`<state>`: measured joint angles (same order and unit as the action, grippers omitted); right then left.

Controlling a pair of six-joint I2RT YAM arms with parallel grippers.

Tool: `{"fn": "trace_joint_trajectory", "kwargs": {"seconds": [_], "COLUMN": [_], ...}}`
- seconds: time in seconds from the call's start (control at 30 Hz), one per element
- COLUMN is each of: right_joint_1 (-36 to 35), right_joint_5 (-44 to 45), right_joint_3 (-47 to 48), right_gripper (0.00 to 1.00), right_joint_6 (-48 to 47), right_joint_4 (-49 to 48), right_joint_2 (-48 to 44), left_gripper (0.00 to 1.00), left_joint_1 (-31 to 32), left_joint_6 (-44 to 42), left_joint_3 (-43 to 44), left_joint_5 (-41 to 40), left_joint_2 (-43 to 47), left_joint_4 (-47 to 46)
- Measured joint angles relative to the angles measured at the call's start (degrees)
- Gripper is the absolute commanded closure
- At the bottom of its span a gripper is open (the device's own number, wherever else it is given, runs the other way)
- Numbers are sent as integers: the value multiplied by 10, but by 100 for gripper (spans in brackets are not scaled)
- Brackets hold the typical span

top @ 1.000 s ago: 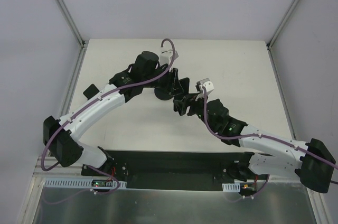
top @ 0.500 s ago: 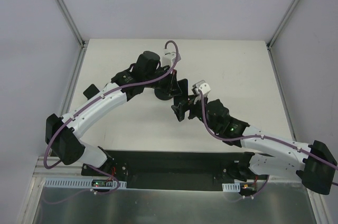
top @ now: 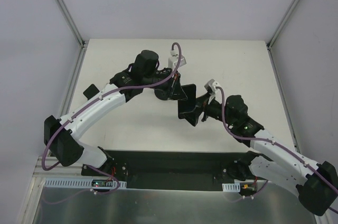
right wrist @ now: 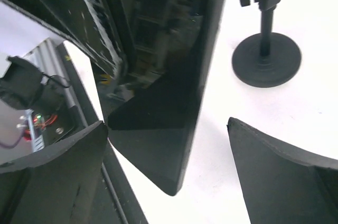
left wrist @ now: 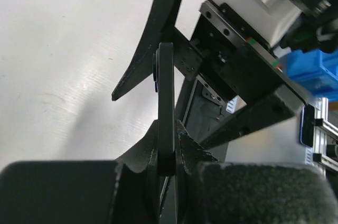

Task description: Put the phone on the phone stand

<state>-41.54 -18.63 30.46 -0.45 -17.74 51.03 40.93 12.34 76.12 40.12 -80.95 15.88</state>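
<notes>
My left gripper (left wrist: 168,129) is shut on the phone (left wrist: 165,97), a thin black slab seen edge-on and held upright above the table. In the right wrist view the phone (right wrist: 174,102) hangs between my right gripper's (right wrist: 168,123) open fingers without touching either one. The phone stand (right wrist: 266,55), with its round disc base and short stem, stands on the white table just beyond the phone. In the top view both grippers meet at mid-table, the left one (top: 177,91) above the right one (top: 199,110), with the phone (top: 186,109) between them. The stand is mostly hidden there.
The white table (top: 237,71) has metal frame posts at its back corners. A black base plate (top: 169,163) runs along the near edge between the arm bases. The right gripper's body (left wrist: 237,60) fills the space close behind the phone in the left wrist view.
The right arm's wrist has swung to the right and its gripper now faces the phone from the right. The left gripper has shifted slightly right with the phone.
</notes>
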Motion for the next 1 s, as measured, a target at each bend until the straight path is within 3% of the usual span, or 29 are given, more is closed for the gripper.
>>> {"fn": "trace_joint_trajectory", "kwargs": {"seconds": [0.17,0.37,0.43,0.67,0.77,0.8,0.83,0.87,0.97,1.0], "right_joint_1": [21,21,20,20,20,18,17,15,9,9], "right_joint_5": [-93,-166,-181,-235,-258,-265,-270,-280,-291,-289], "right_joint_3": [-33,-43,-46,-52,-52,-52,-52,-52,-52,-53], "right_gripper": [7,28,40,47,68,87,97,99,99,99], "right_joint_6": [15,29,38,95,121,127,132,139,142,144], "right_joint_4": [-8,-43,-62,-154,-189,-201,-209,-221,-241,-241], "right_joint_2": [-44,-51,-49,-6,18,23,26,30,31,33], "left_gripper": [100,100,100,100,100,100,96,76,60,60], "left_joint_1": [0,0,0,5,7,7,7,7,5,10], "left_joint_6": [-12,-38,-45,-52,-53,-52,-51,-52,-29,-22], "left_joint_3": [-3,-38,-54,-97,-103,-103,-104,-104,-104,-104], "left_joint_5": [43,94,118,158,161,160,160,153,154,155], "left_joint_2": [17,64,78,104,104,105,105,105,105,105], "left_joint_4": [-3,-20,-34,-67,-74,-77,-80,-82,-87,-93]}}
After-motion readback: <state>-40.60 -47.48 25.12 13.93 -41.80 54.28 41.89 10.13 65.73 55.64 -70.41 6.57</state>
